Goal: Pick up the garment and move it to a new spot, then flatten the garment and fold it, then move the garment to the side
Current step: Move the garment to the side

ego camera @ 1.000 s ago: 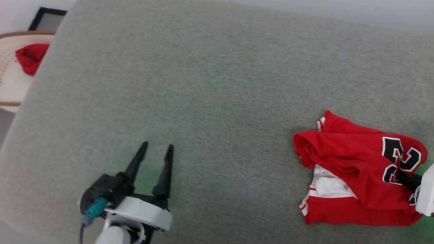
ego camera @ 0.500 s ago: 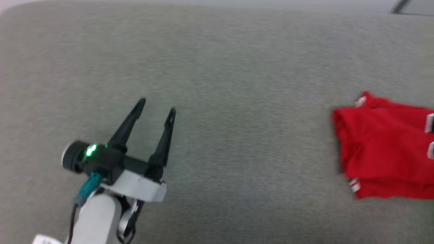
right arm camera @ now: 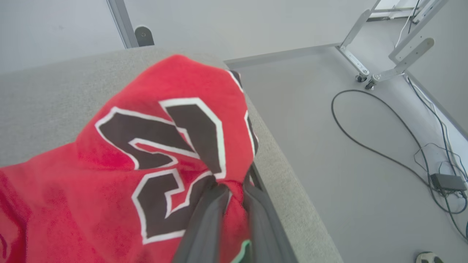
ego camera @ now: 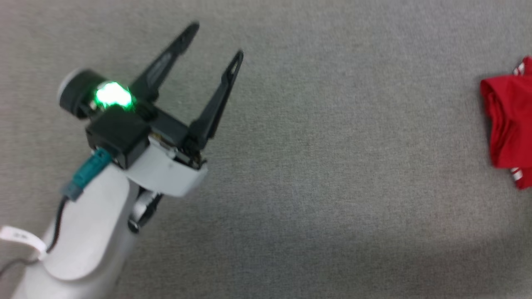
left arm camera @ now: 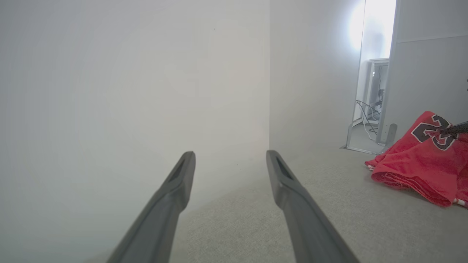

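1. Garment (right arm camera: 109,175): red jersey, bunched. It has a large black number with a white outline, and the fabric is drawn up into a peak.
2. Position: in the head view the garment (ego camera: 509,124) sits at the far right, with red-and-white striped trim showing on its lower fold. In the left wrist view the garment (left arm camera: 413,164) lies heaped with its lower folds on the counter (left arm camera: 329,219).
3. Right gripper (right arm camera: 236,190): clenched on a pinch of red cloth just below the number, near the edge of the counter (right arm camera: 289,197).
4. Left gripper (ego camera: 216,40): released, fingers spread, nothing between them, well apart from the garment. A green light glows on its wrist.
5. Counter (ego camera: 332,166): grey fabric cover.
6. Beyond: grey floor with a looping black cable (right arm camera: 365,146).
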`<state>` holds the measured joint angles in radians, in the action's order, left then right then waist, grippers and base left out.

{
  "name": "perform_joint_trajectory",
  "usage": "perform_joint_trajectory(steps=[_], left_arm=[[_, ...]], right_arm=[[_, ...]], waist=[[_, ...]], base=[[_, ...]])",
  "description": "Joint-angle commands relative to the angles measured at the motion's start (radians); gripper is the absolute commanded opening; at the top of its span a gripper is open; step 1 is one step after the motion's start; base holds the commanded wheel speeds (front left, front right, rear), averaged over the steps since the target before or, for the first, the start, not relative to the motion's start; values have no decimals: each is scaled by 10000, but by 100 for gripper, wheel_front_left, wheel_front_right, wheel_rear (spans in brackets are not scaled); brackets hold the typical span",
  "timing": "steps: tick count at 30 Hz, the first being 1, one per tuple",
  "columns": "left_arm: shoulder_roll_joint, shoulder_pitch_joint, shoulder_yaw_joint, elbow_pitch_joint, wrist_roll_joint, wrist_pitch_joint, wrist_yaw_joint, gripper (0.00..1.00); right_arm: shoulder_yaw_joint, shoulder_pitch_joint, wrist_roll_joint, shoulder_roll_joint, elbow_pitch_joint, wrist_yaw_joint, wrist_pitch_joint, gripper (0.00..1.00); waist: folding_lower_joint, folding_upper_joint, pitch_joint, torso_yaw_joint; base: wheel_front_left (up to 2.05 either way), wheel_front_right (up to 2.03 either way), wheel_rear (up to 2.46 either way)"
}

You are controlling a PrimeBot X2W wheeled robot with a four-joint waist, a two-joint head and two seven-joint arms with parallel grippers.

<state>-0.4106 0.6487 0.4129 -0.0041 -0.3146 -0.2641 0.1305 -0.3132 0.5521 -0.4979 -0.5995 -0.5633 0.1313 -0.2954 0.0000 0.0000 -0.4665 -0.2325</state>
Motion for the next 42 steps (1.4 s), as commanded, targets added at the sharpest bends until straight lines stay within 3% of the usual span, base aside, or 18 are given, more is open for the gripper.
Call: perform_joint_trajectory(steps=[1, 9, 16, 31, 33, 34, 35, 36, 42], left_arm=[[-153, 339, 71, -10, -58, 6, -7, 100], [-743, 1347, 463, 8, -229, 6, -6, 100], [-1086, 1756, 660, -7, -237, 6, -6, 100], [-1275, 2145, 1218, 172, -417, 6, -7, 100], [-1279, 2152, 1191, 208, -465, 6, -6, 100], [-1279, 2151, 1173, 226, -471, 6, -6, 100], [-1265, 2130, 1150, 251, -490, 6, -7, 100], [-1240, 2080, 1111, 293, -513, 6, -7, 100], [-947, 1603, 855, 505, -628, 6, -56, 100]], right_arm=[[183, 638, 290, -163, -483, -11, 331, 0], [958, 2807, 1688, -529, -2892, -11, 1988, 0], [1477, 3883, 2262, -276, -4420, -11, 3191, 0], [1563, 5310, 3920, -45, -6715, -11, 4478, 0], [1461, 5387, 4063, -34, -6851, -11, 4582, 43], [1425, 5415, 4112, -40, -6894, -11, 4637, 75], [1397, 5435, 4160, -30, -6936, -11, 4677, 96], [1361, 5427, 4199, -15, -6980, -11, 4736, 100], [1403, 5238, 4421, -58, -7094, -11, 4949, 100]], waist=[[0, 0, -518, -383], [0, 0, -983, -370], [0, 0, -1357, -420], [0, 0, -1709, -629], [0, 0, -1696, -621], [0, 0, -1672, -611], [0, 0, -1626, -592], [0, 0, -1561, -569], [0, 0, -984, -355]], base=[[0, 0, 0], [0, 0, 0], [0, 0, 0], [0, 0, 0], [0, 0, 0], [0, 0, 0], [0, 0, 0], [0, 0, 0], [0, 0, 0]])
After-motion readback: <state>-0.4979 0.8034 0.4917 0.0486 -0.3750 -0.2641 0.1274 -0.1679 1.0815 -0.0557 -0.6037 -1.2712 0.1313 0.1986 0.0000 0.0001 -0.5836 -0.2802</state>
